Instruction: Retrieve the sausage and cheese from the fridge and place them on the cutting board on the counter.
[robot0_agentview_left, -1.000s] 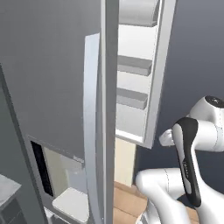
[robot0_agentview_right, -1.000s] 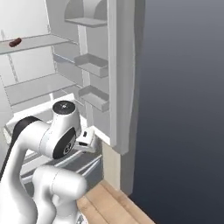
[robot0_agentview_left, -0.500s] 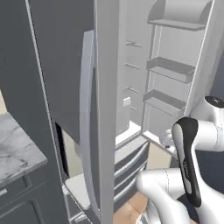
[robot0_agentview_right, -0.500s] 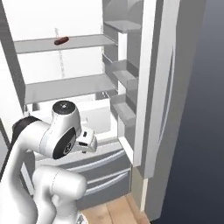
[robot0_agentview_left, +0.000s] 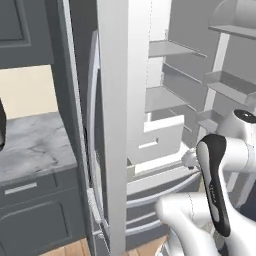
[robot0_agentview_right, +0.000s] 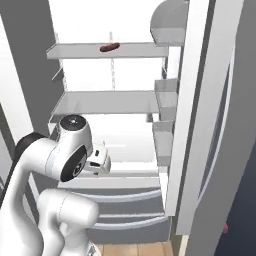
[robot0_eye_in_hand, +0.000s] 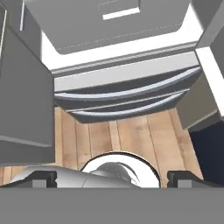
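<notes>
The small reddish-brown sausage lies on a fridge shelf well above the spread, empty tool; light, slightly yielding, best pinched mid-length.

Your arm is folded low before the fridge, elbow raised, wrist turned down. The claw points at the floor, jaws spread wide, empty.

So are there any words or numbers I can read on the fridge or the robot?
None: no readable words, numbers or signs show anywhere.
The fridge doors and shelves are plain grey and white.
The sausage on the top shelf carries no label.
The counter shows only marble veins.
The gripper, open, has no marking that can be made out.
</notes>
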